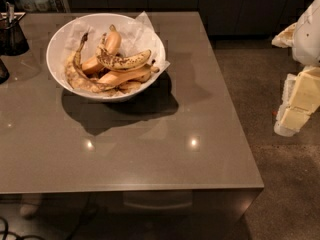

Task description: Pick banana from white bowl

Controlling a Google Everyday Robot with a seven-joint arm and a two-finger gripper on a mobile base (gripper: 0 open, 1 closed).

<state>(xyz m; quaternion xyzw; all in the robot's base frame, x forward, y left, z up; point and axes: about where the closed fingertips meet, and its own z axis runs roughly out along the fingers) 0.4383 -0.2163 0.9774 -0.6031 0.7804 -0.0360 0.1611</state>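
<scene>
- The approach is judged not yet begun: the hand (298, 103) is held off the table (165, 134), beside its edge; it is fully open.
- The banana (123, 61), curved and brown-speckled, is laid topmost in the white bowl (51, 59), well apart from the hand.
- A reach across, then a descent onto its middle, is called for.
- Glossy bowl, crumpled paper lining; soft skin is expected.

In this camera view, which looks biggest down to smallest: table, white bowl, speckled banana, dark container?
1. table
2. white bowl
3. speckled banana and dark container: too close to rank, the container being cut off at the picture's edge.
The gripper sits right of the table, above the floor.
</scene>
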